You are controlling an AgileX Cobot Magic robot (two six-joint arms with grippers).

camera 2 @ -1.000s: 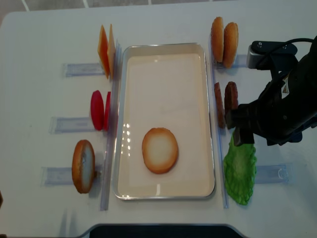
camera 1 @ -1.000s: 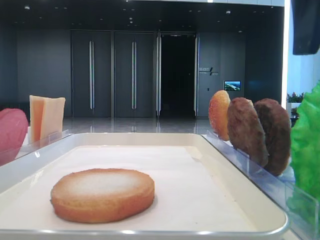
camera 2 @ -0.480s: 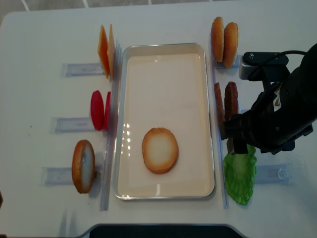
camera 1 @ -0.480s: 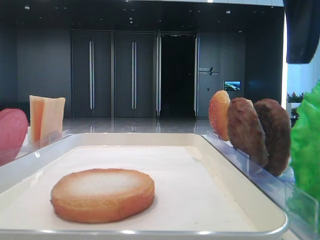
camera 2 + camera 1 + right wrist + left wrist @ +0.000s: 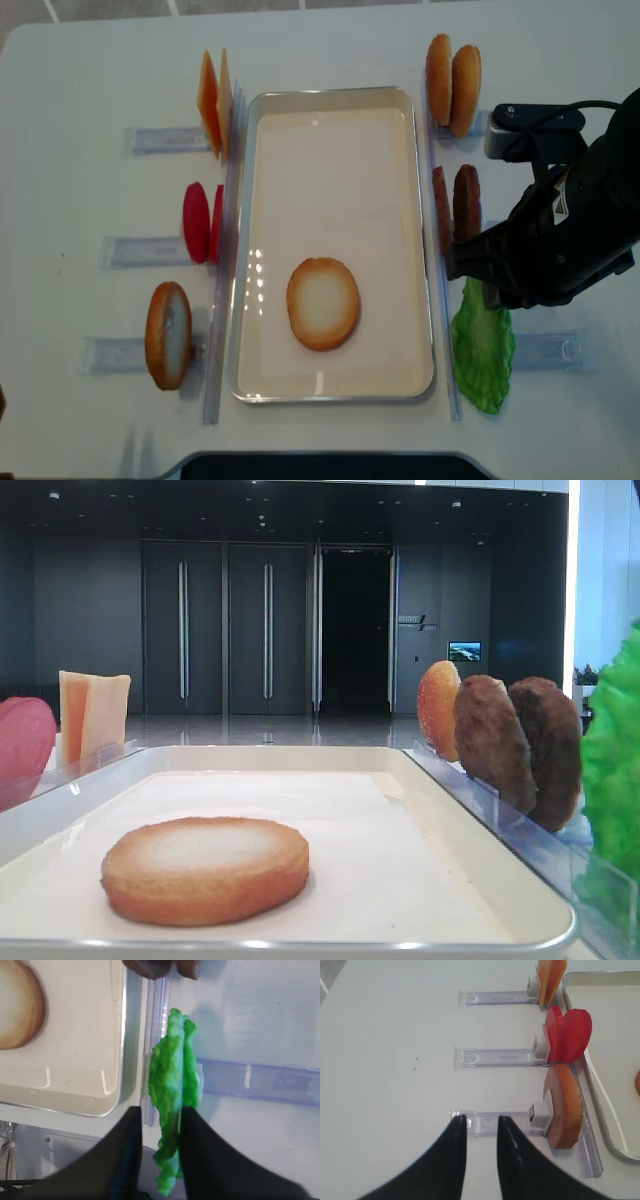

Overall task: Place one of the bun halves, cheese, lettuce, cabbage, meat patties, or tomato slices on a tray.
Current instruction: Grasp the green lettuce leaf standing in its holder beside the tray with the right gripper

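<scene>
Right arm (image 5: pixel 570 240) — bulky, matte black, small white markings on its side; grey camera block with black cable; both grippers' fingers (image 5: pixel 125 1160) — black, tapered.

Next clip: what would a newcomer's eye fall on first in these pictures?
Most likely the bright green lettuce, standing on edge in a clear rack just right of the tray, with the right end effector straddling it, one dark finger on each face. Next, the single bun half lying flat, pale face up, in the near part of the white tray. The remaining food stands in racks on either side.
</scene>
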